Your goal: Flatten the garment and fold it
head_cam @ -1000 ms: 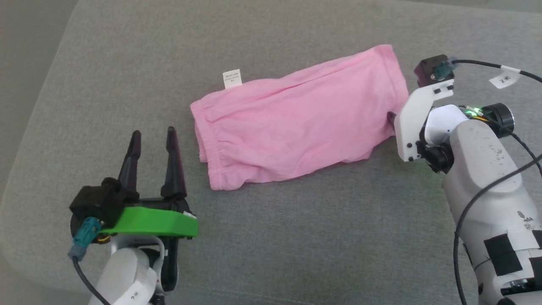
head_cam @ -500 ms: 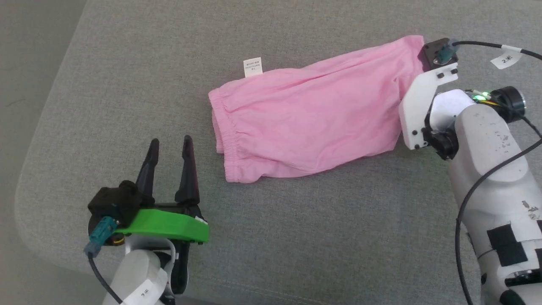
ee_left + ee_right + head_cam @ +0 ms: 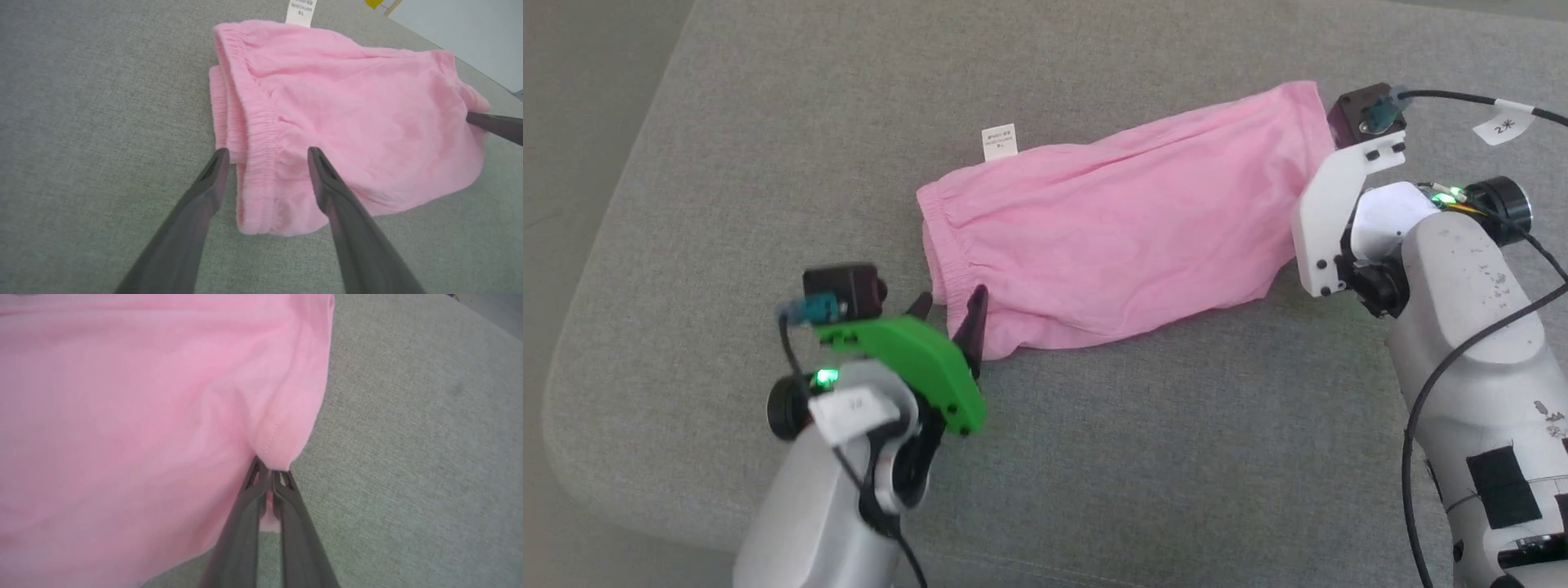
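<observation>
Garment (image 3: 1119, 229) hem clamped in right pincer (image 3: 270, 471).

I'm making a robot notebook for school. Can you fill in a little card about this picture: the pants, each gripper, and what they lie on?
pants: pink, stretched out, a bit wrinkled
tag: white, sticking out by the waistband
left gripper: open, one finger on each side of the waistband's near corner
right gripper: shut on the leg end of the pants
cushion: gray, under everything
</observation>
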You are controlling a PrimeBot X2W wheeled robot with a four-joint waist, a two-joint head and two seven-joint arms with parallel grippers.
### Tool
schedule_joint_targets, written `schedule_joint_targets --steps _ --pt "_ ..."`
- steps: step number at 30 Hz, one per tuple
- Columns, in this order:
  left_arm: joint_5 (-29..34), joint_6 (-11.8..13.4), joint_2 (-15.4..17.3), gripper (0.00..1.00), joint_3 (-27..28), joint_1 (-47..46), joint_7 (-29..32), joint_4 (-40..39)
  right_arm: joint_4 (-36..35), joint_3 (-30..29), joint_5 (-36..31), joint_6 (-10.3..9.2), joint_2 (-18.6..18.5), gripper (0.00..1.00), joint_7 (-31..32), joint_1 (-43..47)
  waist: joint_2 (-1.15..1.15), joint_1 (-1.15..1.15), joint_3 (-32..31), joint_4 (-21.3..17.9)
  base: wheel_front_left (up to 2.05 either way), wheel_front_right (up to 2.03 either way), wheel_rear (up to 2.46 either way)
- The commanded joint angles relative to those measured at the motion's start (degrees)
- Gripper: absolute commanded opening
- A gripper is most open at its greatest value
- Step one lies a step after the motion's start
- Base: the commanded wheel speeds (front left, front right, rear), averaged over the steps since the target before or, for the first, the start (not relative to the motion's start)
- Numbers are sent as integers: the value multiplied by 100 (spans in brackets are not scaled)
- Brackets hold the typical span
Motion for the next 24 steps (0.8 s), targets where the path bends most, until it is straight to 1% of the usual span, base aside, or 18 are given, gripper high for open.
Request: schedule_joint_targets --steps 1,4,7,8,9,10,15,19,24 --pt "79 55 60 100 -26 -170 127 70 -60 23 63 -9 -3 0 12 48 0 0 51 -23 0 0 0" --pt "189 111 136 100 -103 -425 367 395 -139 93 128 -9 7 0 24 42 0 0 116 -76 0 0 0" --pt "225 109 172 100 -207 -575 616 800 -203 174 194 -9 11 0 35 36 0 0 173 -139 0 0 0" --pt "228 93 184 73 -237 -603 674 901 -220 195 215 -9 14 0 38 32 0 0 190 -158 0 0 0" --pt "197 73 176 31 -233 -634 681 988 -242 219 237 -9 16 0 41 26 0 0 212 -180 0 0 0" --pt "175 48 173 0 -233 -651 672 1055 -257 235 252 -9 14 0 42 28 0 0 220 -191 0 0 0" --pt "-14 -123 145 0 -115 -698 378 1208 -335 300 359 -9 -40 0 43 104 0 0 226 -212 0 0 0" --pt "-105 -274 204 0 -15 -745 133 1208 -407 342 498 -9 -102 0 53 221 0 0 138 -202 0 0 0" --pt "-248 -360 288 0 119 -663 13 1036 -610 418 766 -9 -164 0 53 472 0 0 -50 -217 0 0 0"
